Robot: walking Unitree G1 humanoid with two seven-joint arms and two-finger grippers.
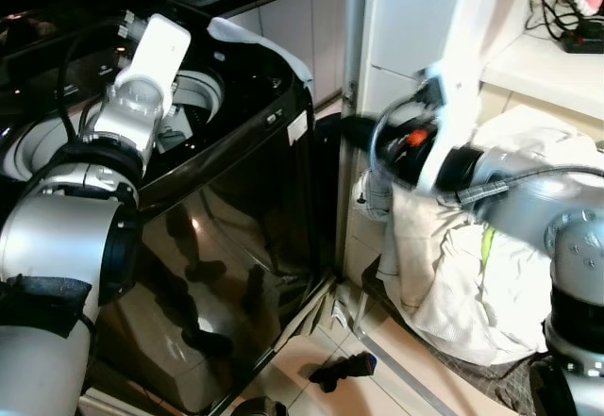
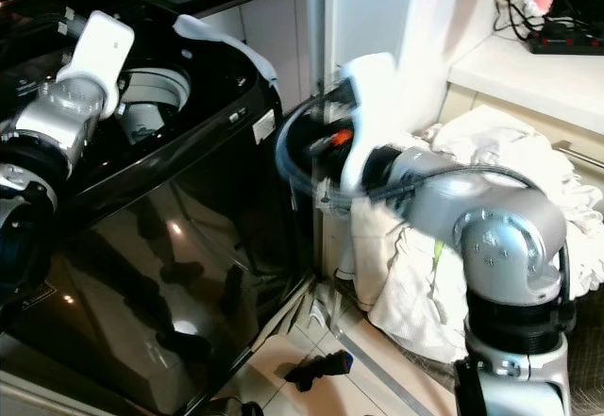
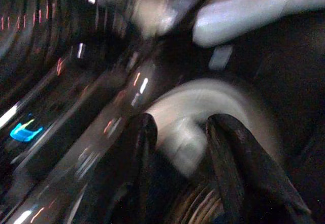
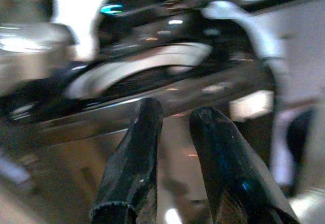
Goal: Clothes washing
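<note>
Right claw (image 4: 172, 127), fingers slightly parted and empty, faces the washer (image 1: 226, 237) with the clothes (image 1: 472, 274) heaped behind it; left claw (image 3: 177, 132), parted, hangs over the drum (image 2: 151, 95); a blurred swing may strike the washer rim.

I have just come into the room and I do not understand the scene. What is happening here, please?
The robot stands before a black top-loading washing machine whose lid is open. Its left gripper reaches over the drum opening, fingers slightly apart and holding nothing. The right gripper, blurred, is raised beside the machine, also holding nothing. A pile of white laundry lies to the right, and a dark item lies on the floor.
</note>
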